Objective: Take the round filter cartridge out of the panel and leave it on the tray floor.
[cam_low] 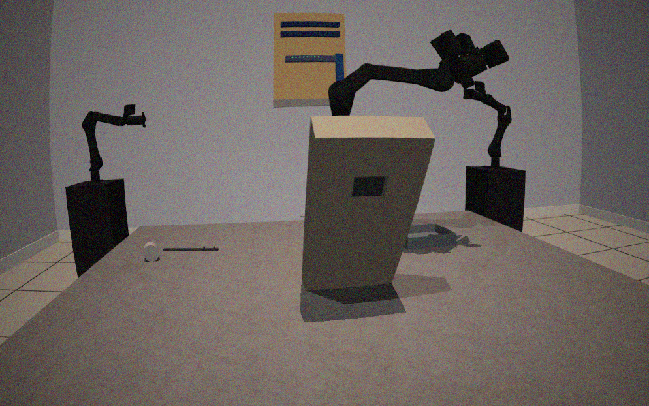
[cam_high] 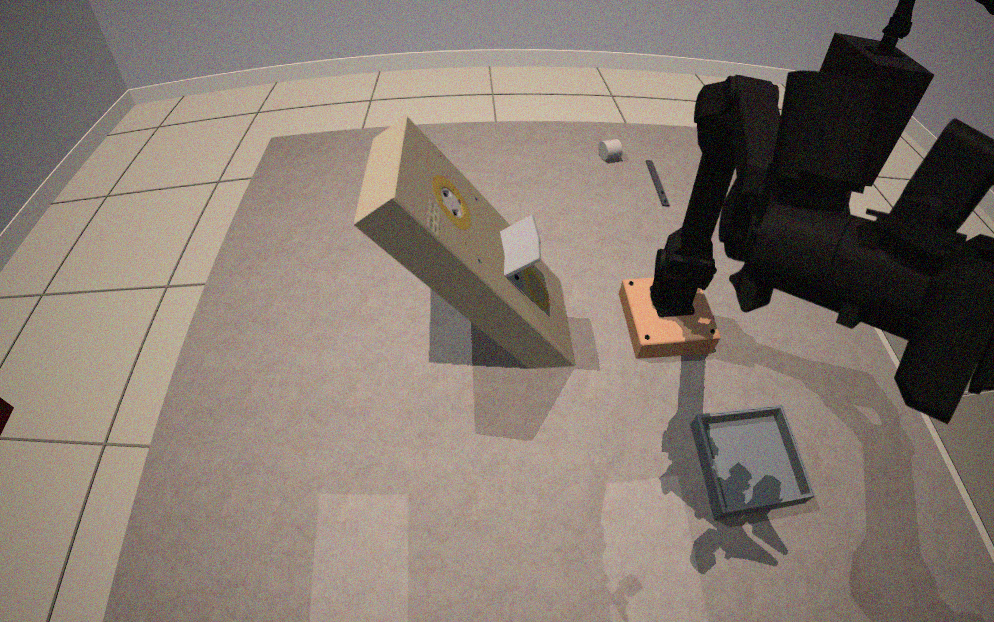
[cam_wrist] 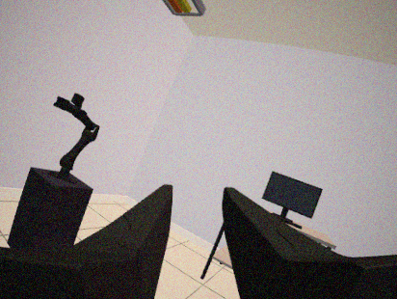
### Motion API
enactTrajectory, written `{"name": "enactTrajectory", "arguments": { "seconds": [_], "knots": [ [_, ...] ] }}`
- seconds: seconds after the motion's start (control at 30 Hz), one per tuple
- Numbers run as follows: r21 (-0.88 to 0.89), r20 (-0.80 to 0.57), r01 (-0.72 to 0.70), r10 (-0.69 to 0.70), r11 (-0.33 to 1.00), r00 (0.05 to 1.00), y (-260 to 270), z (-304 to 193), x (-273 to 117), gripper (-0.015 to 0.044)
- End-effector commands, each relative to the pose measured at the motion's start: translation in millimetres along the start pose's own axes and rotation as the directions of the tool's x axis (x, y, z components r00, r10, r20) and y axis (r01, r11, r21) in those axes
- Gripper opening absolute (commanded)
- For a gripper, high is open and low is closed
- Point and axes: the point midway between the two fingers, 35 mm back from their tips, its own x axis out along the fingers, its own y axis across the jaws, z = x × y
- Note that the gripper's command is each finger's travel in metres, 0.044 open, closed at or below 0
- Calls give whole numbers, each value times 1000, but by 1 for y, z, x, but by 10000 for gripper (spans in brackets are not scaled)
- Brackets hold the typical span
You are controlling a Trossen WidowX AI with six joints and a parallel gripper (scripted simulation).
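Note:
The beige service panel [cam_high: 469,289] [cam_low: 354,244] stands tilted on the table. Its upper face has a pale round disc [cam_high: 452,203] with dark slots inside a yellow ring. A second yellow ring [cam_high: 540,293] lower down is partly hidden by a raised white flap [cam_high: 521,247]; which round part is the cartridge is hard to tell. The blue-grey tray [cam_high: 766,506] [cam_low: 433,241] holds no object, only shadows. My gripper [cam_wrist: 198,195] is partly open, with nothing between its fingers. It is raised away from the panel and tray; its fingers are hard to make out in the top and exterior views.
The arm stands on an orange base block [cam_high: 645,322] between panel and tray. A white cylinder [cam_high: 610,150] [cam_low: 151,251] and a thin dark bar [cam_high: 657,183] [cam_low: 190,249] lie on the table to one side. Other black arms on pedestals stand beyond the table.

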Motion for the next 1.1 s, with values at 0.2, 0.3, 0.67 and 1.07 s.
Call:
{"name": "enactTrajectory", "arguments": {
  "seconds": [0.2,0.3,0.67,1.07],
  "knots": [
    [-207,-317,501,-543,840,778,-88,-15,-151,107],
    [-291,-392,594,-660,750,640,-98,-17,-203,107],
    [-601,-563,690,-826,403,-8,-63,-16,-387,107],
    [-813,-565,538,-519,221,-641,73,-9,-526,107]
  ]
}}
